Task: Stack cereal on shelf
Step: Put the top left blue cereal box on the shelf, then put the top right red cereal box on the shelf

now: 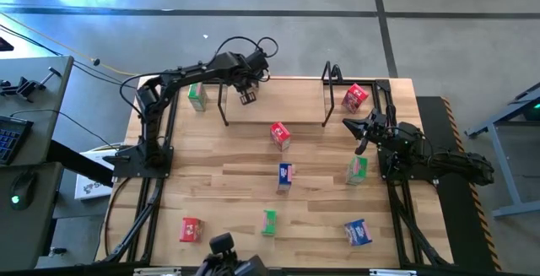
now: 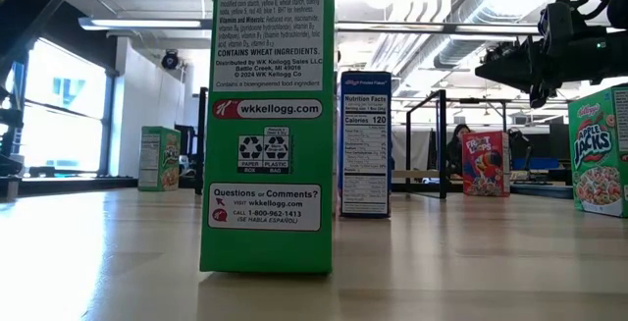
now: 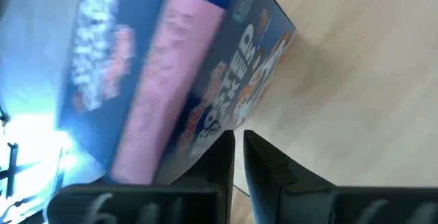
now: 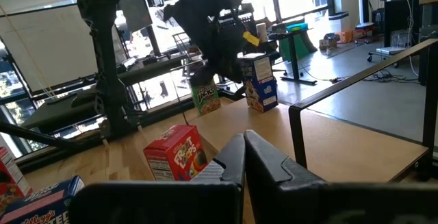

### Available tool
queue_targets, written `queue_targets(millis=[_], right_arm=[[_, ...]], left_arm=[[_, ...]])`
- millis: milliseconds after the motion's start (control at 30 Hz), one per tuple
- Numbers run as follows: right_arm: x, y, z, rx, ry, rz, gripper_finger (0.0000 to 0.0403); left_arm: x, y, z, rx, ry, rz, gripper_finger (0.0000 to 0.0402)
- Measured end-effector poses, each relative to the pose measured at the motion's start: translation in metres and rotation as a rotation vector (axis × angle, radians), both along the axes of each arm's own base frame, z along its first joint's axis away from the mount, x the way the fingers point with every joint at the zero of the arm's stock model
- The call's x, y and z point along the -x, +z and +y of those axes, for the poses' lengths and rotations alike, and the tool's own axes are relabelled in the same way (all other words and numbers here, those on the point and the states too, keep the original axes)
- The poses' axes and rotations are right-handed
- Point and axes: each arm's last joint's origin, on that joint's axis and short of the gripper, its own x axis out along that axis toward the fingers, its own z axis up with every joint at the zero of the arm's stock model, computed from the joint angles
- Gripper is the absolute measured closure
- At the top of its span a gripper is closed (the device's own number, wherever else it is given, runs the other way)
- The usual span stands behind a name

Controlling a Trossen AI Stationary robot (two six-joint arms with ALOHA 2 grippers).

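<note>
So the overhead cam looked straight down and took in the whole surface (image 1: 253, 183) with both arms. The low one sat right at surface level, facing across into the room, jammed up close against a green cereal box (image 2: 267, 115). The left wrist cam was nearly pressed onto a blue box (image 3: 205, 66). The right wrist cam faced across the shelf (image 4: 356, 142) toward the left arm, so it shared that shelf with the overhead.
</note>
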Motion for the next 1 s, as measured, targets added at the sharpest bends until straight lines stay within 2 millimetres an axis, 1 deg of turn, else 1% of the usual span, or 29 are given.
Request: queue_targets(millis=[67, 233, 333, 467, 567, 633, 700, 867, 1000], right_arm=[[0.000, 0.000, 0.000, 0.000, 0.000, 0.000, 0.0403], [0.000, 0.000, 0.000, 0.000, 0.000, 0.000, 0.0403], [0.000, 0.000, 0.000, 0.000, 0.000, 0.000, 0.0403], [0.000, 0.000, 0.000, 0.000, 0.000, 0.000, 0.0403], [0.000, 0.000, 0.000, 0.000, 0.000, -0.001, 0.0403], [0.000, 0.000, 0.000, 0.000, 0.000, 0.000, 0.0403], [0.000, 0.000, 0.000, 0.000, 0.000, 0.000, 0.0403], [0.000, 0.000, 0.000, 0.000, 0.000, -0.001, 0.0403], [0.000, 0.000, 0.000, 0.000, 0.000, -0.001, 0.0403]], left_arm=[[0.002, 0.012, -0.005, 0.005, -0.010, -0.049, 0.0378], [0.012, 0.052, -0.023, 0.070, -0.040, -0.243, 0.0378], [0.015, 0.076, -0.039, 0.061, -0.091, -0.344, 0.0378], [0.012, 0.104, -0.064, 0.053, -0.202, -0.501, 0.0378], [0.010, 0.114, -0.083, 0.040, -0.316, -0.642, 0.0378], [0.012, 0.111, -0.094, 0.043, -0.383, -0.741, 0.0378], [0.014, 0.103, -0.105, 0.038, -0.447, -0.849, 0.0378], [0.028, 0.070, -0.136, 0.014, -0.591, -1.070, 0.0378], [0.044, 0.040, -0.156, -0.002, -0.640, -1.195, 0.0378]])
